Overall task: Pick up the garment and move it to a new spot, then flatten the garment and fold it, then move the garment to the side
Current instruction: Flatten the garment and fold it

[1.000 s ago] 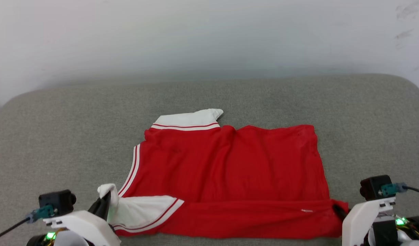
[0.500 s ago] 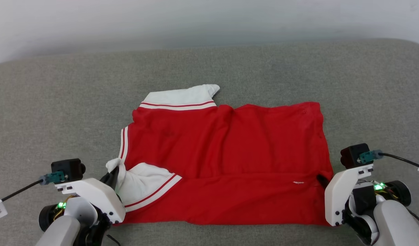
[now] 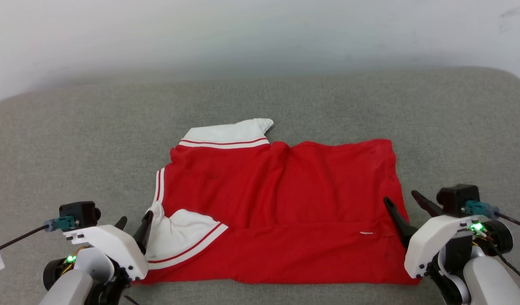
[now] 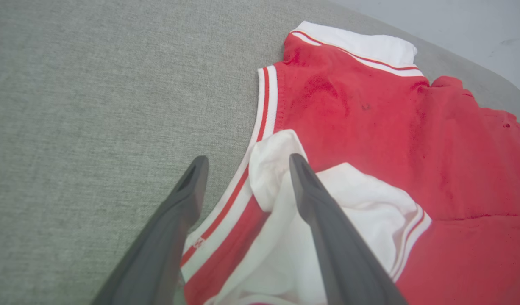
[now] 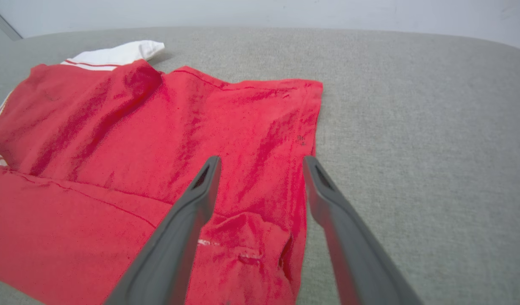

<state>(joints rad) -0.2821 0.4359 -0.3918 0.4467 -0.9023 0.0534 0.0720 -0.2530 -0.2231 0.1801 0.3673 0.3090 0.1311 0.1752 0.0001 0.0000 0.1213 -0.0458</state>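
The red jersey-style T-shirt with white sleeves and striped trim [image 3: 281,199] lies flat, plain side up, in the middle of the grey fabric-covered worktop [image 3: 73,140]. Its near edge looks folded over into a band, with the near white sleeve [image 3: 179,231] on top. The far white sleeve [image 3: 230,131] juts out. The left end effector [image 3: 136,217], spread, straddles that near sleeve's edge. The right end effector [image 3: 400,197], spread, is at the near right corner. Likely remaining: further folds, then moving it aside.

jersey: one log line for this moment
jersey: near edge folded over, on grey cushion | left gripper: open by white sleeve | right gripper: open by hem
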